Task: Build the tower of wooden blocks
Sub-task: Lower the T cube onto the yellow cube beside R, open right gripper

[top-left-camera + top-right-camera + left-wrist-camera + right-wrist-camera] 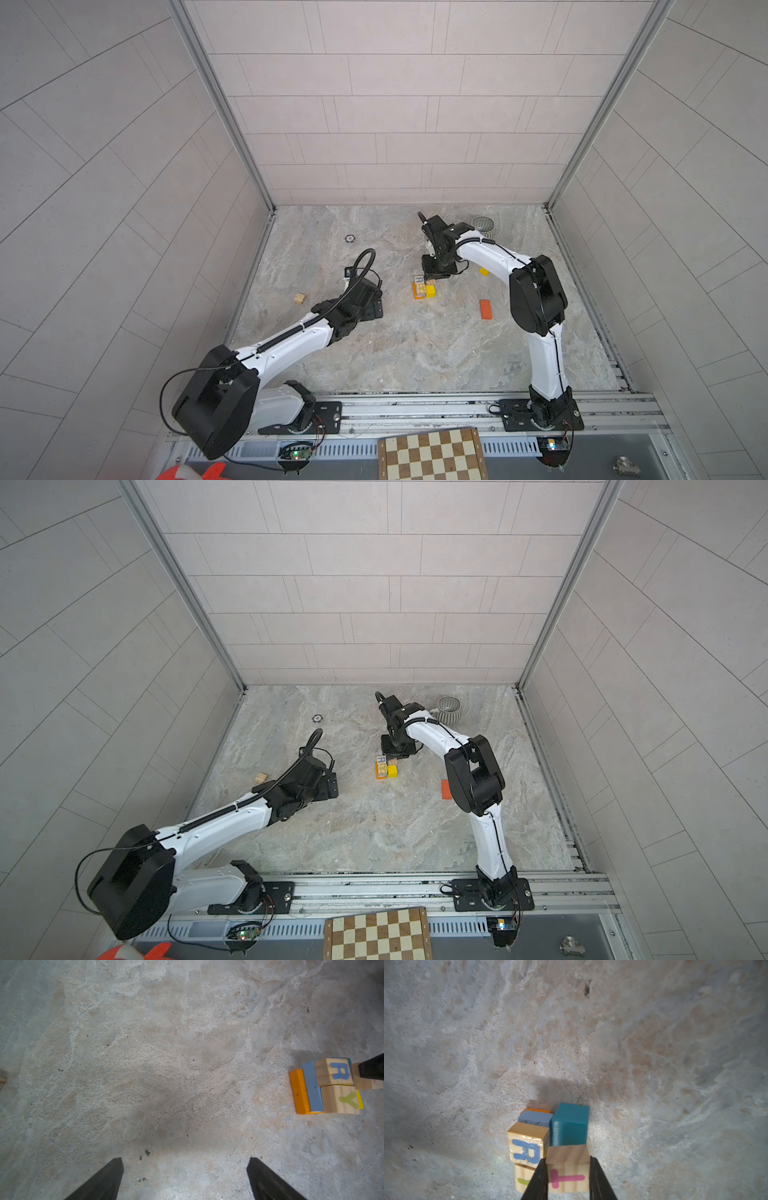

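R cube [527,1147]: natural wood, blue letter; T cube [568,1167]: natural wood, pink letter; teal cube [571,1126]: plain; mug [451,712]: grey-striped; chessboard [432,455]: brown-and-cream checks; table [374,353]: marbled grey-beige.

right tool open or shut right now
Shut on the T block: in the right wrist view the right tool has a finger pressed flat against each side of that lettered cube.

The left arm [291,351] and right arm [544,361] share white shells and black joints, with black ribbed cables [281,338] along them. Black base plates [513,410] carry silver screws [576,412]; the fingers [104,1180] are black.
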